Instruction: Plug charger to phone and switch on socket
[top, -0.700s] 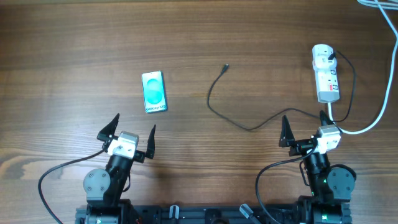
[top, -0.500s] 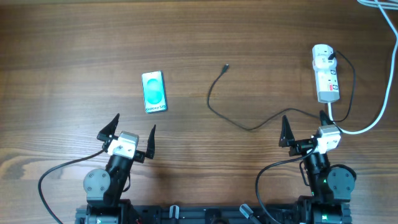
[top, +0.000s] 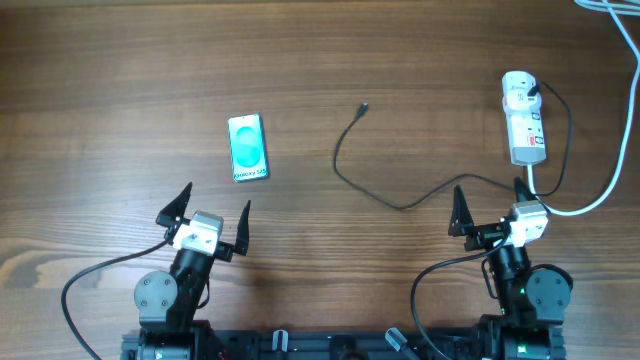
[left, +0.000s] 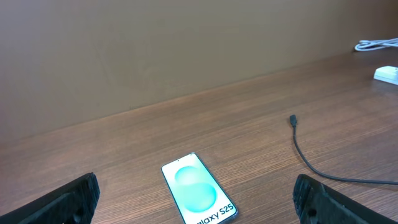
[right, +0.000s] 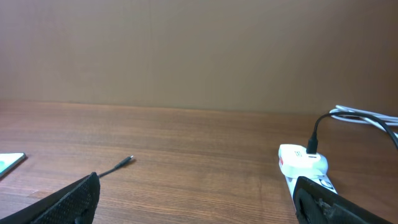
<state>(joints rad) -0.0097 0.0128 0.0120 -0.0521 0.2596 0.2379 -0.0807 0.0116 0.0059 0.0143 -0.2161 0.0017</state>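
The phone (top: 248, 148) with a cyan screen lies flat left of the table's middle; it also shows in the left wrist view (left: 198, 197). The charger, a thin black cable (top: 372, 193), curves across the middle, its connector tip (top: 363, 107) free on the wood and apart from the phone; the tip shows in both wrist views (left: 292, 119) (right: 126, 161). The white socket strip (top: 523, 118) lies at the far right, a black plug in its far end (right: 303, 159). My left gripper (top: 213, 210) is open and empty, near the front edge below the phone. My right gripper (top: 490, 203) is open and empty, in front of the socket.
A thick white power lead (top: 615, 180) runs from the socket's near end round the right edge to the far right corner. A brown wall stands behind the table in both wrist views.
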